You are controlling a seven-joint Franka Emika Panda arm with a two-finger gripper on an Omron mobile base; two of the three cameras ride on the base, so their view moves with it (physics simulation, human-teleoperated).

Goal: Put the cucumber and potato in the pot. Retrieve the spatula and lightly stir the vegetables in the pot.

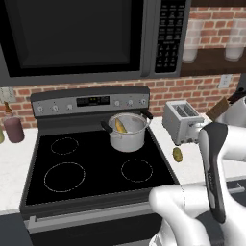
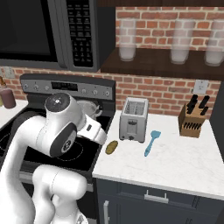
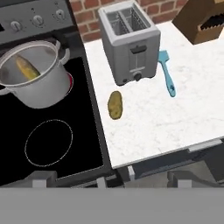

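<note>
my pincer: state can't tell | cucumber [image 3: 26,68] in pot [image 3: 41,89] | potato [image 3: 115,104] on counter [image 3: 175,122] beside toaster [image 3: 129,43] | spatula [image 3: 166,72] right of toaster

Pot [image 2: 89,107] mostly hidden behind arm, left of centre, right base view. Knife block [image 3: 202,19] cut by upper right edge, hand view. Spatula [image 2: 151,141] blade detail too small to judge.

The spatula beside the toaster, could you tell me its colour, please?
The spatula is light blue all over, clearest in the hand view.
</note>
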